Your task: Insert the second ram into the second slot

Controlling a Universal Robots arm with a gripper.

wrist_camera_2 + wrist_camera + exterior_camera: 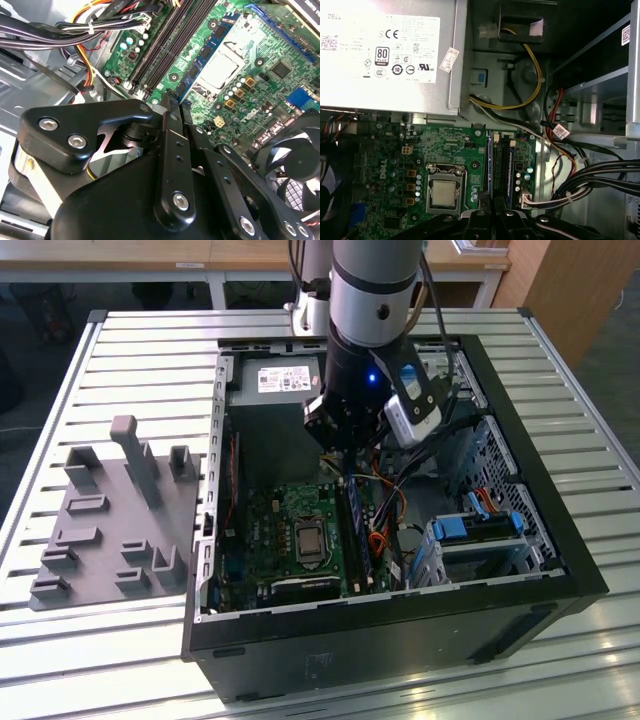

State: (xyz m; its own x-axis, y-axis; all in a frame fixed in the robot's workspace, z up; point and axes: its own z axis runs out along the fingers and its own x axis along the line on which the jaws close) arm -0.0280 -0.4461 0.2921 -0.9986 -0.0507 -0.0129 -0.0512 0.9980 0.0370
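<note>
Open computer case (400, 640) lies on a slatted table (100, 660), with a grey fixture tray (110, 530) beside it on the exterior view's left. Inside the case: green motherboard (265, 530) with the CPU socket (308, 540) near its middle, a silver power supply (275, 380) past the socket against the case's back wall, and a drive bay with light-blue clips (475, 530) well off to the socket's other side. There are also black, yellow and orange cable bundles (75, 25) and 1 black fan (295, 160). The arm (375, 290) reaches down into the case above the board. The second ram (205, 52), a thin blue stick with dark chips, stands on edge just beside the socket, in line with the memory slot nearest it. More long black slots (160, 45) run parallel on its side away from the socket. Gripper (172, 102) sits at 1 end of that stick, with its jaws drawn together to a narrow point. I cannot tell whether they pinch the board's edge or merely rest against it. In the first wrist view the gripper (491, 202) lines up with the blue edge (489, 165).
</note>
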